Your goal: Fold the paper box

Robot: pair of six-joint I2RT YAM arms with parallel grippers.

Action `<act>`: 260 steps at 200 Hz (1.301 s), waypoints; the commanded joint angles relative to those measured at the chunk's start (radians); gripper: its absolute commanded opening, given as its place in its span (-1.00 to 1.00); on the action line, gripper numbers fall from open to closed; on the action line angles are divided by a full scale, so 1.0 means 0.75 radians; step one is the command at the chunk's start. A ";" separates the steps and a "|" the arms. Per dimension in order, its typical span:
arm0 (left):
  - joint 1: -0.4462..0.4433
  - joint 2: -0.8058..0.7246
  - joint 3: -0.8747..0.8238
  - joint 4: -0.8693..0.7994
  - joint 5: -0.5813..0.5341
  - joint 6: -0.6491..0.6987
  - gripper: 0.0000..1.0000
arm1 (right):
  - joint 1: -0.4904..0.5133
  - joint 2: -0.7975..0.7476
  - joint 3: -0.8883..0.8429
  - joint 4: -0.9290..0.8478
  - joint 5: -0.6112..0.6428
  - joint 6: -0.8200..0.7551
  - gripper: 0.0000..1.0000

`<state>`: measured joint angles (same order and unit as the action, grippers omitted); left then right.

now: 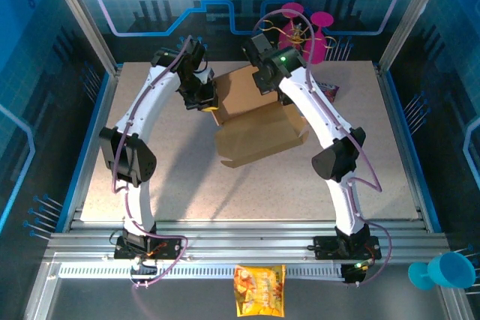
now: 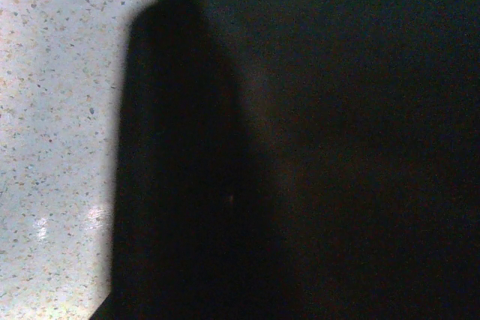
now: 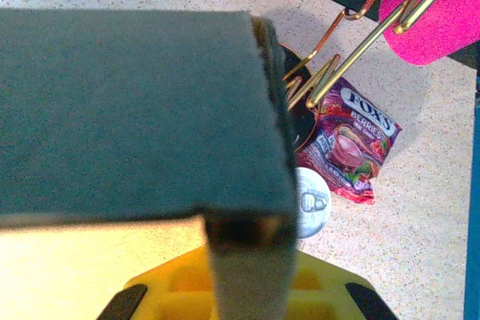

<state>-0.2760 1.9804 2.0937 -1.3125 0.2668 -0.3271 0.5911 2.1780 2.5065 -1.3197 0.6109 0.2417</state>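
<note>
Two grippers clamp your box (image 1: 255, 136): left gripper (image 1: 202, 101) at left edge, right gripper (image 1: 264, 80) on right side. Cardboard plain brown, unprinted. Candy packet (image 3: 349, 144) reads "FOX'S BERRIES".

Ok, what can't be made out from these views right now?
- Top view: it is too small to tell whether the left fingers or right fingers actually pinch the paper box.
- Left wrist view: a dark, blurred surface against the lens hides the left fingers and whatever they touch.
- Right wrist view: a box panel covers the fingertips and part of the can.
</note>
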 commanded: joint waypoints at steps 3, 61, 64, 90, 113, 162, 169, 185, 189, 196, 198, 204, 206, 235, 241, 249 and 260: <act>0.012 0.004 0.047 -0.095 -0.026 -0.051 -1.00 | -0.011 0.017 0.020 -0.097 0.153 0.020 -1.00; -0.008 0.000 0.021 -0.092 -0.253 -0.108 -1.00 | 0.028 0.032 0.097 -0.167 0.140 0.064 -1.00; -0.013 0.001 0.020 -0.092 -0.270 -0.111 -1.00 | 0.029 0.035 0.098 -0.174 0.141 0.070 -1.00; -0.049 0.000 -0.012 -0.074 -0.412 -0.170 -1.00 | 0.044 0.042 0.096 -0.209 0.137 0.146 -1.00; -0.096 -0.024 -0.049 -0.034 -0.557 -0.233 -1.00 | 0.073 0.035 0.091 -0.206 0.142 0.188 -1.00; -0.127 -0.087 -0.157 0.092 -0.603 -0.253 -1.00 | 0.106 0.039 0.086 -0.199 0.109 0.253 -1.00; -0.122 -0.112 -0.193 0.142 -0.557 -0.250 -1.00 | 0.106 0.034 0.076 -0.187 0.095 0.249 -1.00; -0.105 -0.173 -0.286 0.266 -0.431 -0.240 -0.53 | 0.106 0.010 0.032 -0.143 0.067 0.233 -1.00; -0.100 -0.188 -0.303 0.292 -0.399 -0.239 -0.44 | 0.106 0.002 0.017 -0.130 0.061 0.227 -1.00; -0.088 -0.208 -0.332 0.331 -0.352 -0.235 -0.27 | 0.106 -0.009 -0.006 -0.110 0.047 0.220 -1.00; -0.085 -0.215 -0.340 0.339 -0.339 -0.235 -0.21 | 0.106 -0.011 -0.012 -0.106 0.044 0.218 -1.00; -0.076 -0.229 -0.356 0.359 -0.307 -0.232 -0.07 | 0.106 -0.019 -0.026 -0.094 0.038 0.214 -1.00; -0.072 -0.234 -0.360 0.366 -0.299 -0.231 -0.03 | 0.106 -0.020 -0.029 -0.091 0.035 0.212 -1.00; -0.031 -0.283 -0.389 0.421 -0.184 -0.215 0.23 | 0.102 -0.020 -0.047 -0.083 0.013 0.205 -1.00; -0.026 -0.294 -0.393 0.430 -0.172 -0.209 0.26 | 0.101 -0.019 -0.047 -0.083 0.009 0.205 -1.00; -0.023 -0.309 -0.397 0.438 -0.167 -0.206 0.29 | 0.098 -0.016 -0.045 -0.083 0.008 0.204 -1.00; -0.019 -0.315 -0.404 0.440 -0.164 -0.196 0.31 | 0.094 -0.014 -0.043 -0.083 0.004 0.205 -1.00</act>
<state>-0.2989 1.7985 1.8103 -1.0260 0.0784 -0.4969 0.6617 2.2009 2.4718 -1.3911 0.6247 0.3992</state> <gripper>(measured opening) 0.647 0.084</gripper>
